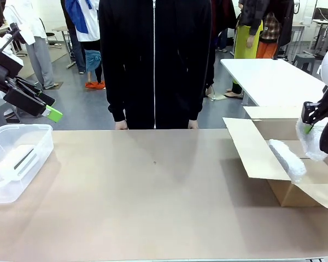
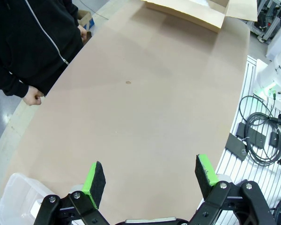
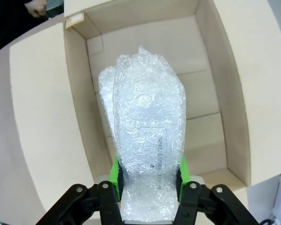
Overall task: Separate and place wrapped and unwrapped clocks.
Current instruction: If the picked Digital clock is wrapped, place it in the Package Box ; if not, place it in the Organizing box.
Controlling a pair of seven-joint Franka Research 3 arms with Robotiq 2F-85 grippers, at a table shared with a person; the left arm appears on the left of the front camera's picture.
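Bubble-wrap bundle [image 3: 147, 140] between the right gripper's [image 3: 148, 174] pads: white, translucent, bumpy, faint dark print. Second bundle [image 1: 287, 158] beyond it: the same white. Cardboard box [image 3: 215, 70] under that gripper: plain tan. Both grippers black with green pads [image 2: 94, 183]. Bin [image 1: 22, 139] below left gripper [image 2: 150, 180]: clear; clock [image 1: 19, 161] inside white, dark screen.

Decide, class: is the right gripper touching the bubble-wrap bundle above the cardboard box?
Touching. The right wrist view shows the right gripper with both green pads pressed against the sides of the bubble-wrap bundle, above the open cardboard box.
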